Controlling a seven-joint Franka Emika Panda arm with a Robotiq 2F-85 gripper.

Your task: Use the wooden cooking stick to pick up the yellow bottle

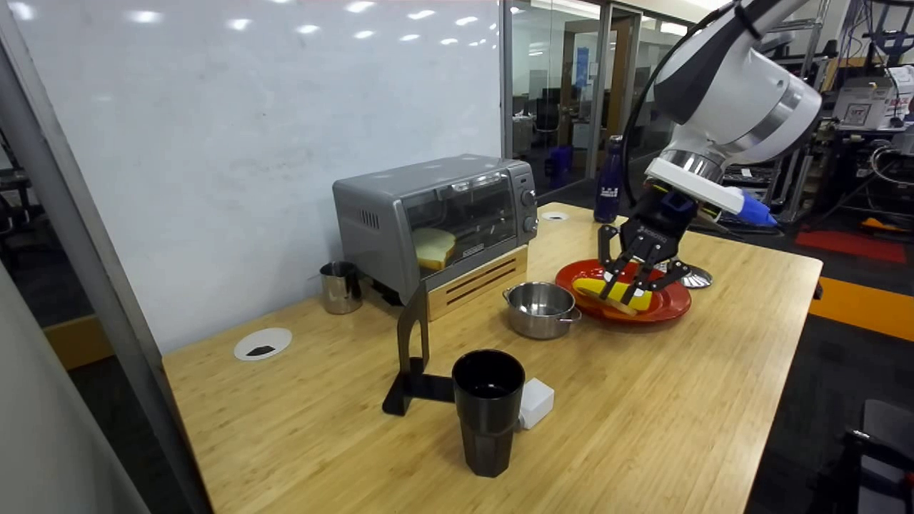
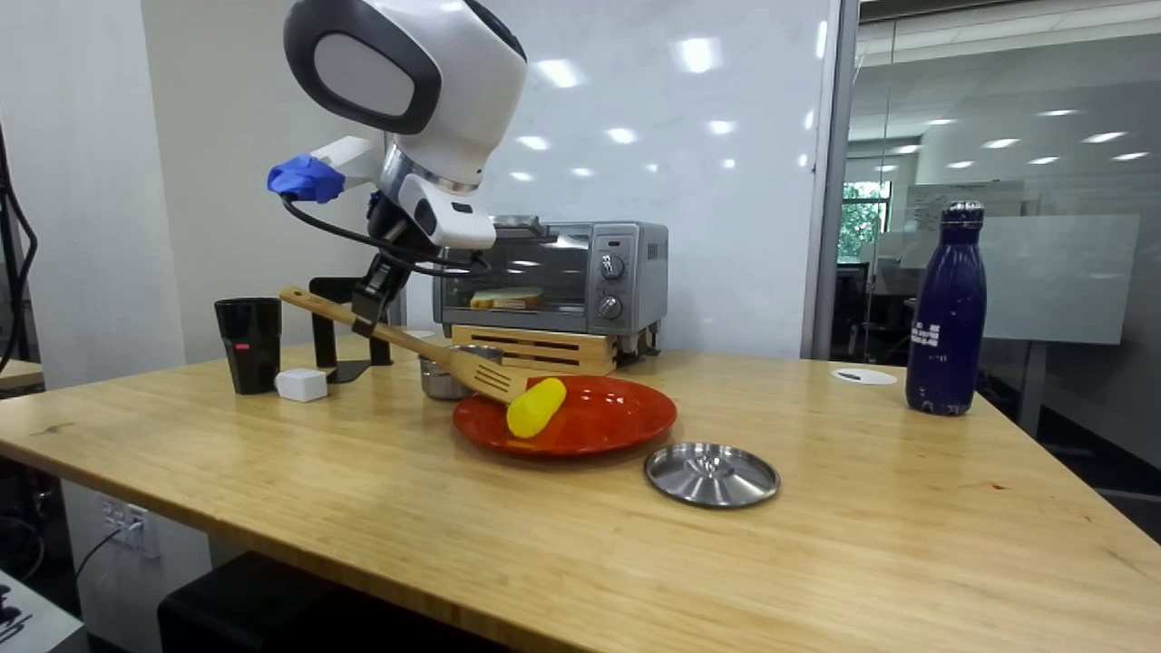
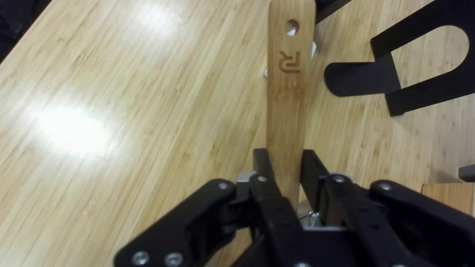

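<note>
1. Pale-wood, flat-topped table (image 2: pixel 862 535): its bare near part lies closest to the camera in an exterior view.
2. White-and-grey jointed robot arm (image 2: pixel 463 91): reaches down over the table in both exterior views.
3. Grey, boxy toaster oven (image 1: pixel 450 210): stands on a slatted pale-wood riser (image 1: pixel 478 282).
4. Long, flat, pale-wood cooking stick (image 2: pixel 417 345), slotted blade: held sloping, blade end lower than handle end.
5. Glossy, round red plate (image 2: pixel 626 408): rests on the table; stick's blade over it.
6. Dark blue, slim-necked bottle (image 2: pixel 948 317): upright on the table, well apart from the plate.
7. Black two-fingered hand (image 3: pixel 285 159): gripping the stick's handle, one finger at each edge (wrist view).
8. Tall, black, tapered cup (image 1: pixel 489 414): upright on the table.
9. Round steel pot (image 1: pixel 532 325), two side handles: just beside the plate.
10. Round steel lid (image 2: pixel 712 490): flat on the table, near the plate.
11. Small, elongated, bright yellow bottle (image 2: pixel 537 408): lies on the red plate, right by the stick's blade; contact between them cannot be told.
12. Small white block (image 1: pixel 537 404): just beside the black cup.
</note>
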